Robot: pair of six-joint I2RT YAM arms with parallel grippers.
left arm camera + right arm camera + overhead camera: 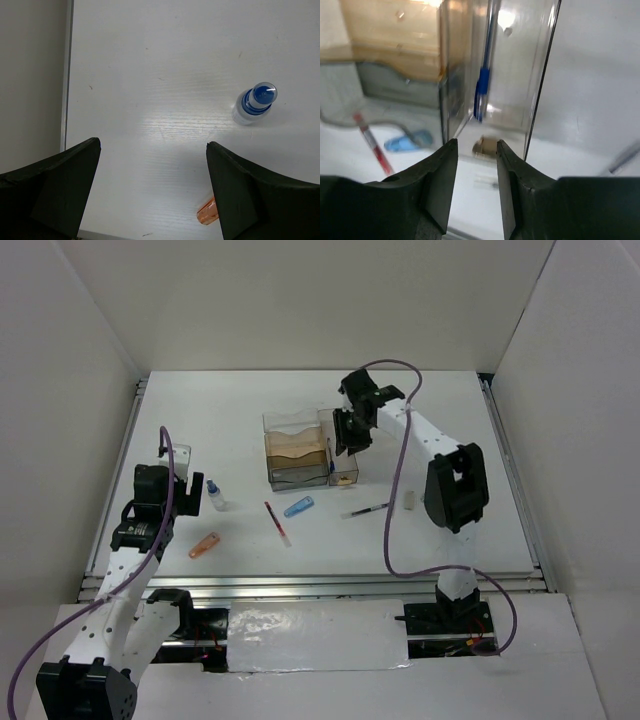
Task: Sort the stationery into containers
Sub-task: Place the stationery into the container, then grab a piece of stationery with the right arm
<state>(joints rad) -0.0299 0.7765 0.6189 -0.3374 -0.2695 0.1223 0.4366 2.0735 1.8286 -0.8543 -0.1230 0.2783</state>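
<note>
The clear organizer [297, 452] with brown-tinted wavy tiers stands mid-table, its narrow clear bin [341, 468] on the right side. My right gripper [346, 438] hovers over that bin, jaws slightly open and empty [476, 150]. In the bin I see a dark blue pen [482, 85] and a brownish piece [487, 146]. My left gripper [165, 508] is open and empty [152, 155] above the table's left side. The blue-capped bottle [254, 103] stands ahead to its right; the orange piece [207, 212] lies by its right finger.
On the table in front of the organizer lie a red pen [278, 523], a blue piece [299, 506], a black pen [365, 510] and a beige piece [409, 500]. The table's left edge [66, 75] is near the left gripper.
</note>
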